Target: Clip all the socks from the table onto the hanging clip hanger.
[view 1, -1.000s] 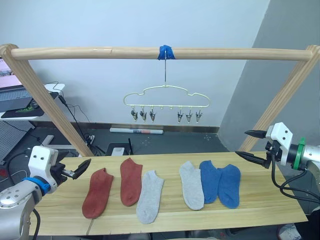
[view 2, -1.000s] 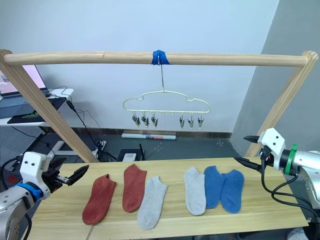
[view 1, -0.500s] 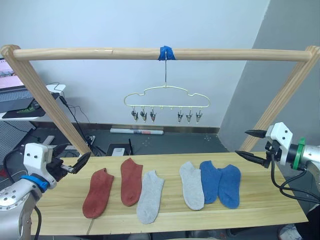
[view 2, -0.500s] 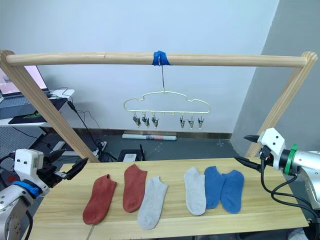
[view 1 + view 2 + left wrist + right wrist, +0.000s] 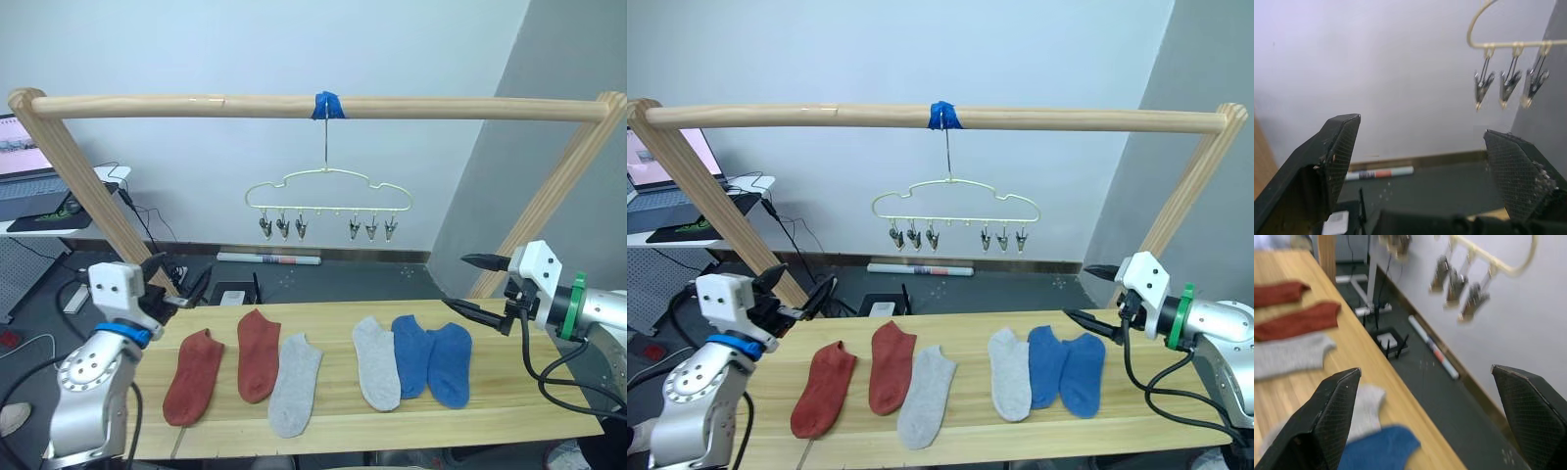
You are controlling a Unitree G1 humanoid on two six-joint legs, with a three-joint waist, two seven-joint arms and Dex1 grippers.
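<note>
- Pale yellowish plank table (image 5: 509, 397) carries all six socks, lying flat in a loose row
- Robot's left to right: rust-red sock (image 5: 191, 376), second rust-red sock (image 5: 257, 354), light grey sock (image 5: 295, 383), second grey sock (image 5: 375, 361), blue sock (image 5: 412, 354), second blue sock (image 5: 450, 362)
- Second rust-red and first grey touch at the edges; second grey, both blues overlap slightly side by side
- Cream-yellow wire clip hanger (image 5: 326, 191) hangs by its long hook from the wooden crossbar (image 5: 441, 106), held at a wrap of blue tape (image 5: 326, 103), above the middle of the table
- Silver clips (image 5: 282, 226) in two groups of three, all bare
- Left gripper (image 5: 795, 292) above the table's left rear corner, fingers spread wide, nothing held; left wrist view looks past them at three of the clips (image 5: 1508, 85)
- Right gripper (image 5: 472, 284) near the table's right rear edge, just beyond the blue pair, fingers wide apart, empty
- Right wrist view: socks blurred, looks like red, grey and blue along the tabletop
</note>
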